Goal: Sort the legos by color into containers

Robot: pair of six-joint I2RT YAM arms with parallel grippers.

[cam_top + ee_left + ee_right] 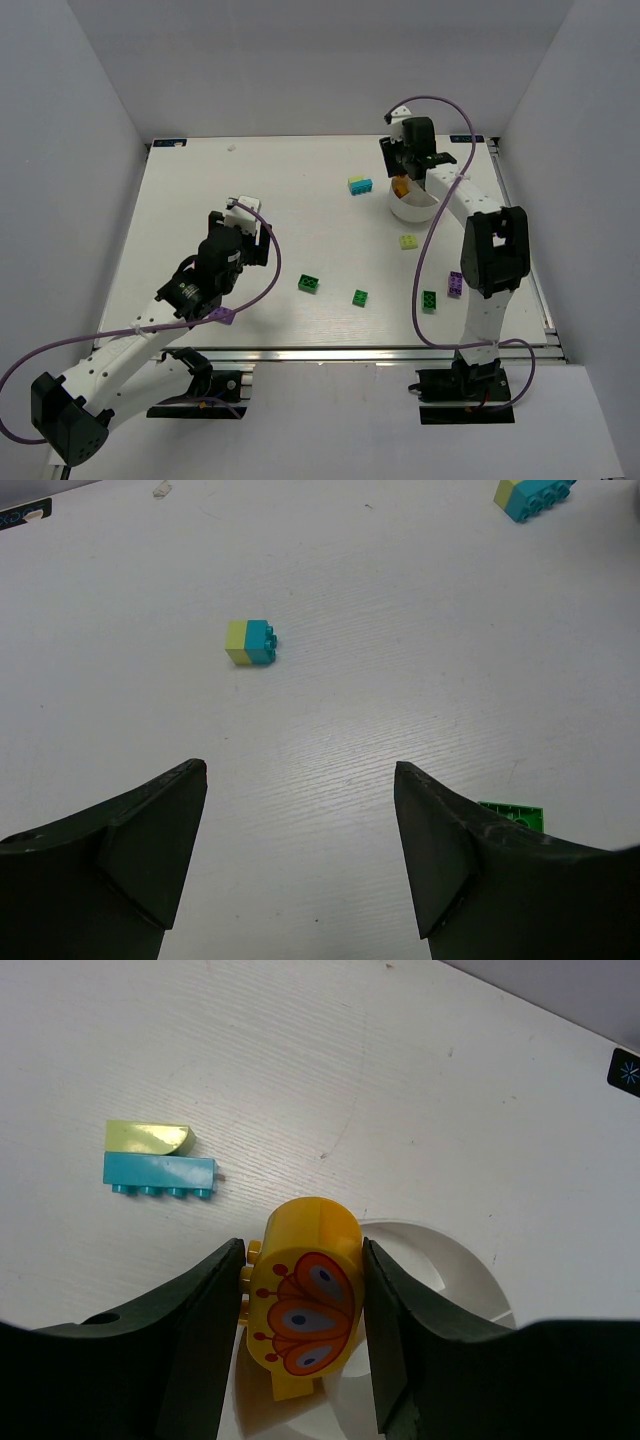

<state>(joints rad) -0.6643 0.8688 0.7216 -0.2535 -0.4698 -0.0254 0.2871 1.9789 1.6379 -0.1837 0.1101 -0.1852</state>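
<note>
My right gripper point(403, 182) point(303, 1260) is shut on a yellow brick point(305, 1300) with an orange butterfly print and holds it over the far left rim of the round white divided bowl point(414, 209) point(450, 1260). My left gripper point(247, 220) point(300, 772) is open and empty above bare table. A small yellow-green and cyan brick point(251, 642) lies ahead of it. A cyan and yellow-green stack point(359, 186) point(160, 1165) lies left of the bowl. Green bricks point(309, 284) point(360, 297) point(429, 300), a pale yellow-green brick point(408, 241) and purple bricks point(455, 284) point(225, 316) lie nearer.
White walls stand round the table on three sides. A purple cable loops by each arm. The right arm's forearm point(495, 250) stands over the right side, beside the purple brick. One green brick point(515, 813) sits just behind my left gripper's right finger.
</note>
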